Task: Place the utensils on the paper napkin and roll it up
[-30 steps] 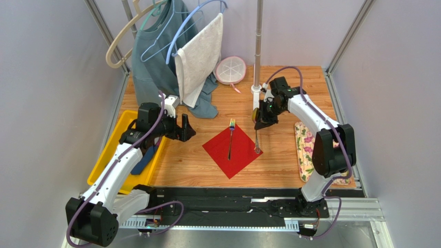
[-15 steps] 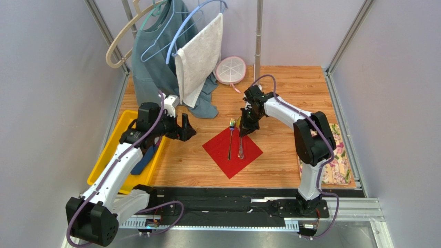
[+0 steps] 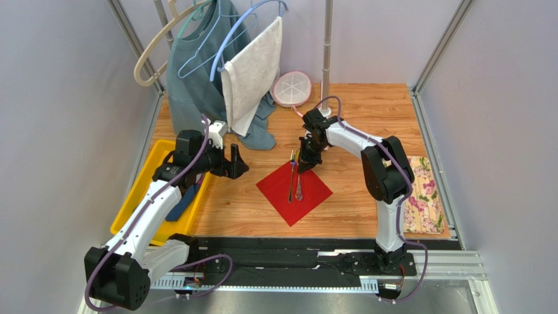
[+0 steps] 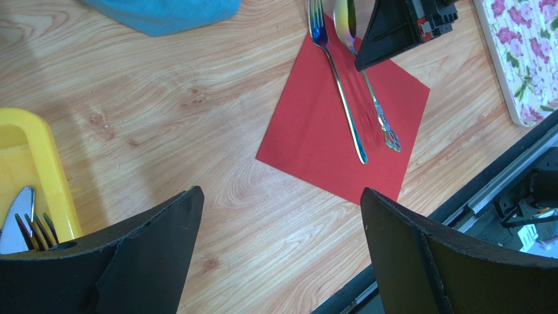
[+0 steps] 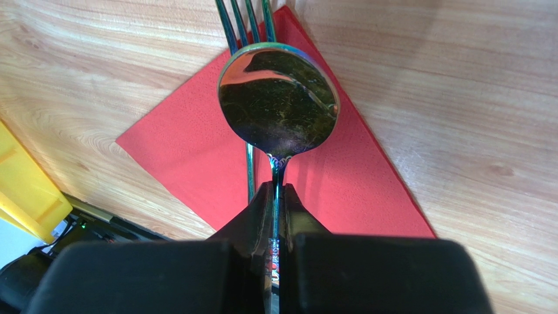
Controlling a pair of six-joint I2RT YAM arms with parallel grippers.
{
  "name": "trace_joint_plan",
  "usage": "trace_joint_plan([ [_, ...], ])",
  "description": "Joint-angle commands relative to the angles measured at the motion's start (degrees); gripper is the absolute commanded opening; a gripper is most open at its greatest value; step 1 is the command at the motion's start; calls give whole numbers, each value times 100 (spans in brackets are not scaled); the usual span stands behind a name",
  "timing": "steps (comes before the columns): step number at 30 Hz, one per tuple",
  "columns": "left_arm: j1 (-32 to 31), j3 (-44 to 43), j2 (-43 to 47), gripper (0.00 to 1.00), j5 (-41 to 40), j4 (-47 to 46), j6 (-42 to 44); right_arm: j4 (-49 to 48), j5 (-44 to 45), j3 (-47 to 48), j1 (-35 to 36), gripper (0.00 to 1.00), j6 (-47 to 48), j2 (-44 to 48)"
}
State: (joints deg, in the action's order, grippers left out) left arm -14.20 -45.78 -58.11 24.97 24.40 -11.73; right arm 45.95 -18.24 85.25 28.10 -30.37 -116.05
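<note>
My right pincer (image 5: 275, 196) squeezes the spoon (image 5: 278, 98) over the red napkin (image 4: 314, 137), beside the fork (image 4: 337, 78) lying on it. My left pincer (image 4: 278, 193) gapes wide near the yellow bin (image 4: 33, 150), which holds a spare fork (image 4: 36, 229) and maybe a knife (image 4: 18, 209).

Yellow bin (image 3: 133, 199) is set at the left edge of the table (image 3: 367, 104); floral cloth (image 3: 426, 196) is laid along its right edge; teal garment (image 3: 196, 65) and white towel (image 3: 252, 72) are hung at the back, left of centre.

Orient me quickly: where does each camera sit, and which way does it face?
Top external: above and behind the bases, looking down on the table; both arms show.
Left wrist: faces down toward the red napkin; the left gripper frames it with open fingers.
Right wrist: looks down along the right gripper, shut on the spoon.
Shared: all show napkin, fork, spoon.
</note>
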Motion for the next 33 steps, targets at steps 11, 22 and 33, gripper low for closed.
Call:
trace_joint_plan([
  [11, 22, 60, 10, 99, 104, -226, -93, -69, 101, 387, 126, 11, -206, -348],
  [22, 22, 17, -17, 99, 148, -199, -76, 1, 102, 439, 117, 31, -241, -278],
  [33, -4, -239, 449, 99, 2054, 117, 1760, 256, -900, -51, 73, 46, 1085, 1048],
])
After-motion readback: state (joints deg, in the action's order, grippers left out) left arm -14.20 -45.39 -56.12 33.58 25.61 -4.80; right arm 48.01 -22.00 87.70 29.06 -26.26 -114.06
